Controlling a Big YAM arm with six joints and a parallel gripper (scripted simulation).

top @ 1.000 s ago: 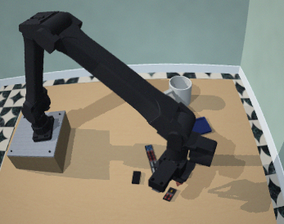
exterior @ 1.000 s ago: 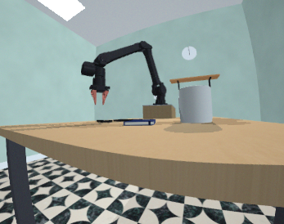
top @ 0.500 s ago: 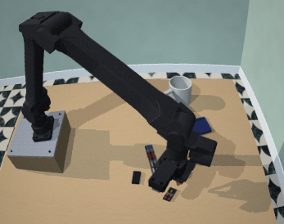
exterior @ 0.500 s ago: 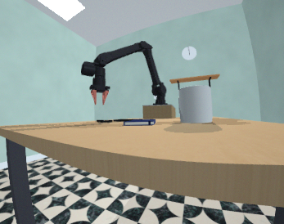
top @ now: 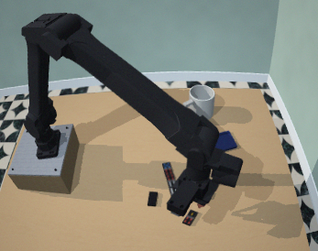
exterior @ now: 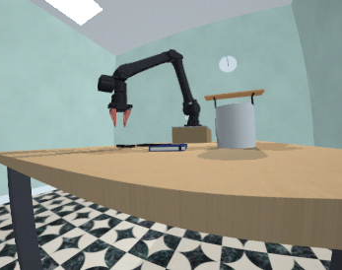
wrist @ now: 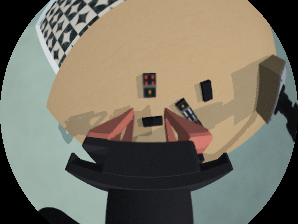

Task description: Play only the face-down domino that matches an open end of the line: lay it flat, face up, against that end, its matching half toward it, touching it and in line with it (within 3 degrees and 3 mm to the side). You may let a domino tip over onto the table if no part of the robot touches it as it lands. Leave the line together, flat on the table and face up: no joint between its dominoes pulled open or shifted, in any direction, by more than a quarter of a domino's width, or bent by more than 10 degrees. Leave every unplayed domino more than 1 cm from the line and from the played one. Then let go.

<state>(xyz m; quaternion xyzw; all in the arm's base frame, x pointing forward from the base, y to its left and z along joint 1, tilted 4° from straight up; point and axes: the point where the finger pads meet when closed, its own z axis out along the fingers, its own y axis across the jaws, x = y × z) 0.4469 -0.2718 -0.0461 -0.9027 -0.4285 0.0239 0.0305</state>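
Clearly little is done: the claw (exterior: 119, 118) hangs half open and empty high above the counter (top: 106, 201), while the face-down dominoes, one (wrist: 152, 120) beneath it and another (top: 152, 198) left of the line (top: 168, 174), lie unplayed.

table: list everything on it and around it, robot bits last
line dominoes: face up, dark with coloured pips, table middle; count unclear
face-up domino: 1, dark with pips, near front edge
face-down dominoes: 2, black, one left of the claw, one below it
mug: 1, white, back of table
book: 1, blue, flat, right of the arm
clock: 1, white, on wall
pedestal: 1, grey-tan box, left
arm: 1, black
claw: 1, red fingers, open, empty, above table
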